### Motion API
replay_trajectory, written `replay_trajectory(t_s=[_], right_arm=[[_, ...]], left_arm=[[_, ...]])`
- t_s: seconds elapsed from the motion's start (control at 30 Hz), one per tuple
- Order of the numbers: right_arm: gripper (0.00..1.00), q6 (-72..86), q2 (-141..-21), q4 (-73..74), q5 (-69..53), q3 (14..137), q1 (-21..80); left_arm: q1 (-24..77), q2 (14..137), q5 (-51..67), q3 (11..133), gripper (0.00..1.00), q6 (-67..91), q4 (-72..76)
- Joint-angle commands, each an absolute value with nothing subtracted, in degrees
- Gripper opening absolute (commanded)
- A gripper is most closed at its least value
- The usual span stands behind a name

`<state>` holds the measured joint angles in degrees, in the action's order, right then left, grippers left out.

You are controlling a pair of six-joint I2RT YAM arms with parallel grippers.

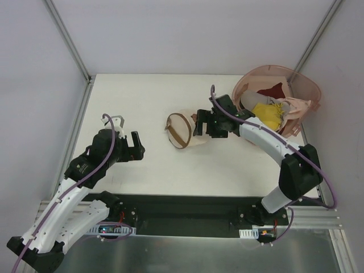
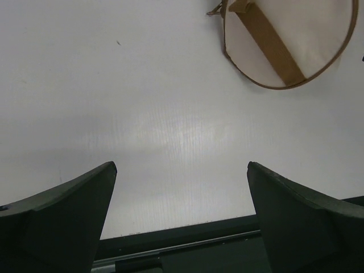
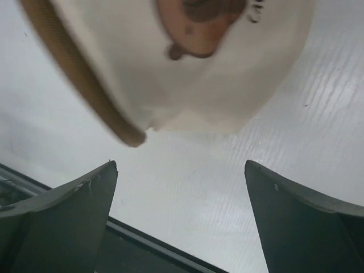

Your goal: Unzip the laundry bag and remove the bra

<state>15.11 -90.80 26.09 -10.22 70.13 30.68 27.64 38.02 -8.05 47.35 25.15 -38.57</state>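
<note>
1. Top external: shows the laundry bag (image 1: 181, 131) lying on its side near the middle of the white worktop (image 1: 142, 102), its round brown-rimmed face with a brown strap turned toward the left of the frame.
2. Places the right hand (image 1: 200, 124) just to the right of the bag, at its cream end; cannot tell from above whether touching or not.
3. Places the left hand (image 1: 129, 148) at lower left, well apart from the bag, over bare worktop.
4. Shows a pink basket (image 1: 307, 85) in the upper right corner of the worktop, with a yellow garment (image 1: 267, 114) and a dark red cloth (image 1: 276, 90) inside and a pale cloth (image 1: 297, 107) hanging over its rim.
5. Left wrist: shows the left hand (image 2: 181, 165) spread wide with nothing between its fingers, only white worktop (image 2: 142, 114) beneath.
6. Catches the bag (image 2: 287, 42) in the upper right corner of that frame, round face on view, brown strap running slantwise across it, thin brown trim around the edge.
7. Right wrist: shows the right hand (image 3: 181, 164) likewise spread wide and gripping nothing.
8. Fills the top of that frame with the bag (image 3: 187, 62), blurred, lying beyond the fingertips and clear of them, brown trim down its left side and a brown printed mark near the top edge.
9. Cannot tell from any view whether the zipper is open or closed.
</note>
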Motion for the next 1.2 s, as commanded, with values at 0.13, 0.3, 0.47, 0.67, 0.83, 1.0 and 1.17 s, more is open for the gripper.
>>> replay_trajectory(t_s=[0.13,0.3,0.47,0.67,0.83,1.0,1.17], right_arm=[[0.96,6.77,-88.58,31.64,13.54,80.68,44.64],[0.96,7.03,-94.39,29.98,12.65,81.92,44.65],[0.8,6.42,-100.18,23.12,5.91,79.45,42.63],[0.01,3.0,-98.36,21.62,1.85,81.64,45.78],[0.01,-3.33,-89.32,23.73,-6.23,85.33,46.58],[0.01,-6.85,-82.45,22.24,-25.72,77.89,39.32],[0.96,-11.67,-89.71,31.18,-12.57,80.49,33.66]], left_arm=[[27.25,38.93,-10.11,49.3,0.99,23.91,-41.48],[27.25,39.02,-9.67,49.48,0.99,24.26,-42.27],[27.25,39.9,-5.72,48.61,0.99,24.96,-42.19],[27.25,39.11,-6.5,47.9,0.99,26.01,-42.45],[27.25,37.79,-8.87,48.86,0.99,24.52,-43.24],[27.25,38.32,-8.35,51.33,0.99,22.59,-43.59],[27.25,39.29,-7.47,52.12,0.99,22.41,-43.24]])
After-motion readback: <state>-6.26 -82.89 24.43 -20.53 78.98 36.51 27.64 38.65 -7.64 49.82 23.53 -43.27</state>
